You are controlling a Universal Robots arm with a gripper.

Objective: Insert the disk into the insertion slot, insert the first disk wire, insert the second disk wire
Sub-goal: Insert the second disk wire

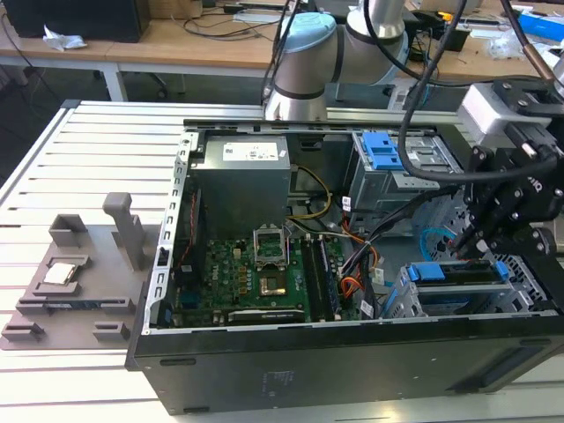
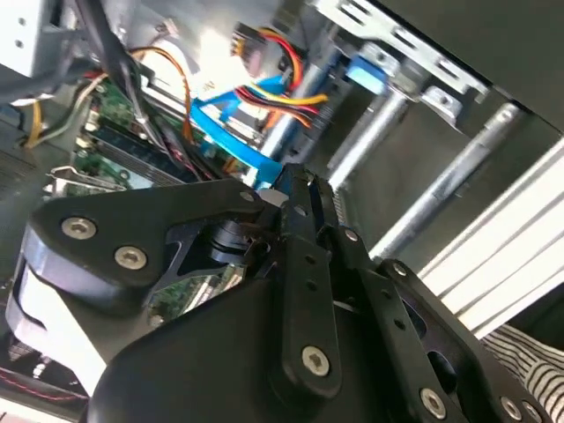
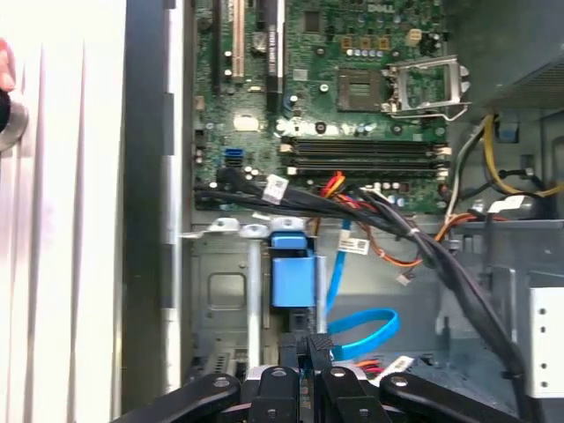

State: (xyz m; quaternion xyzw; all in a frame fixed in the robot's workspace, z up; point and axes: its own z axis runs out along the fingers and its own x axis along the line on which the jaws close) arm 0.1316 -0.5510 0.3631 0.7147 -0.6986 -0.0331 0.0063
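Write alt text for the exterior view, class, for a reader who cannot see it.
A black gripper on a robot arm reaches into an open computer case at the exterior view's right, just above the disk in its blue carrier, seated in the silver insertion slot. A green motherboard lies at the case's centre, and a grey fixture sits on the slatted table.

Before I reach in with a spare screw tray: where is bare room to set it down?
Free: the ribbed white table behind the grey fixture block, at the exterior view's left. Crowded: inside the case around the gripper, where the light-blue cable, the red-orange wires and the drive cage meet.
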